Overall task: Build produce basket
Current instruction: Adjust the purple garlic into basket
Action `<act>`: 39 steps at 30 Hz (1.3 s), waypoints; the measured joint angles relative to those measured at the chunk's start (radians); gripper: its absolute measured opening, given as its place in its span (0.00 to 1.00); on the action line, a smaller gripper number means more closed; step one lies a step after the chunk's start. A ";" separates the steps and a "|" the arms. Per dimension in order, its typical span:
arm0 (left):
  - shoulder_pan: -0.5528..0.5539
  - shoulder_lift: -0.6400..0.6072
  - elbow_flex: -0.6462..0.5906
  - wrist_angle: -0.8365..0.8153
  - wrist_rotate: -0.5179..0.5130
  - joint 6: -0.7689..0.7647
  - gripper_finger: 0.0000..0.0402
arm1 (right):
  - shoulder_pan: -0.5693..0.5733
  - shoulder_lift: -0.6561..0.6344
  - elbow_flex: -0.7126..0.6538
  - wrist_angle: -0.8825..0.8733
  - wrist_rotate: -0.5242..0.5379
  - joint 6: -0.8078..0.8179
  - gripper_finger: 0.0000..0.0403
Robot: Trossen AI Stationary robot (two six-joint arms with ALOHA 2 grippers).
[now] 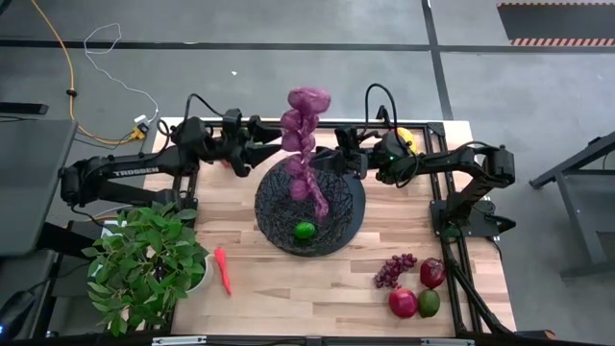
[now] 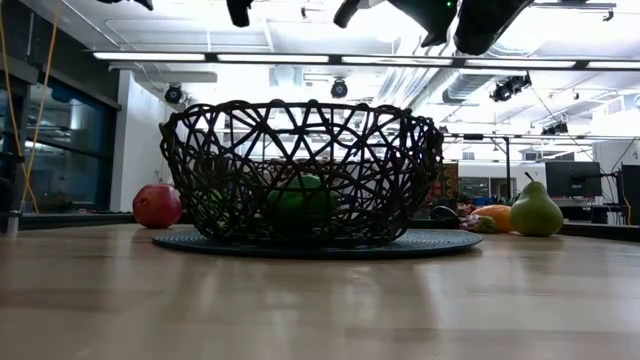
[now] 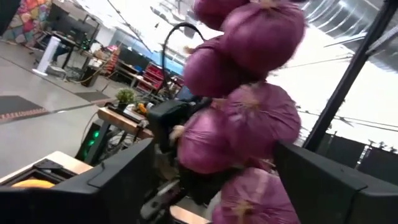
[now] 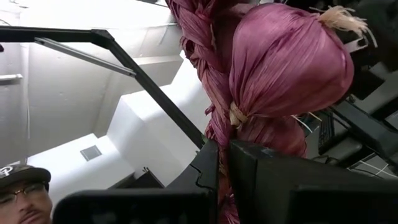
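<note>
Jaws together on the right gripper [image 4: 224, 158], pinched on the braided stem of the purple bulb string [image 4: 286, 62], just below a fat bulb. Jaws apart on the left gripper [image 3: 211, 174], flanking the same string's middle bulbs; hard to say from that wrist view whether either finger [image 3: 118, 180] brushes a bulb, though probably no real grip there.

Seen from above, meets over the centre of the counter [image 1: 288, 288], one arm from the left of the frame and one from the right. Carries the string well above the basket [image 1: 356, 216], stretching from upper centre down across the basket's mesh. Held by the thin stem most likely because no bulb fits those narrow jaws. Steadied from the other side, by the look of it, to stop a long floppy thing from swinging.

Already in the basket: one green fruit [image 1: 304, 230]. Waiting at lower right: a grape bunch [image 1: 394, 269] and three round fruits [image 1: 403, 303]. Lying at lower left beside the potted plant [image 1: 144, 264]: a slim red pepper [image 1: 223, 271].

Missing from the low view: the string itself, so hanging above that frame's top edge and not yet inside the mesh. Cut off there too: both arms, only dark tips showing. Half hidden behind the right arm at upper right: something yellow [image 1: 405, 135], perhaps the mango.
</note>
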State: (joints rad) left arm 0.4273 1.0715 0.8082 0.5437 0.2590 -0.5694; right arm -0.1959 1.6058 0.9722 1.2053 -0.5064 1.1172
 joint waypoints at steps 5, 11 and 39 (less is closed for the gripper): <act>0.012 0.009 0.000 0.001 0.000 0.000 0.90 | 0.000 0.000 0.000 0.000 -0.001 0.000 0.01; -0.003 0.008 0.000 0.062 0.044 0.005 0.97 | 0.000 0.000 0.000 -0.005 0.000 0.000 0.01; -0.084 0.044 -0.001 0.106 -0.052 0.107 0.97 | 0.000 -0.001 -0.001 -0.071 0.004 -0.026 0.01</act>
State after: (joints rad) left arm 0.3431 1.1152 0.8074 0.6501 0.2073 -0.4628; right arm -0.1959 1.6051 0.9710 1.1344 -0.5026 1.0916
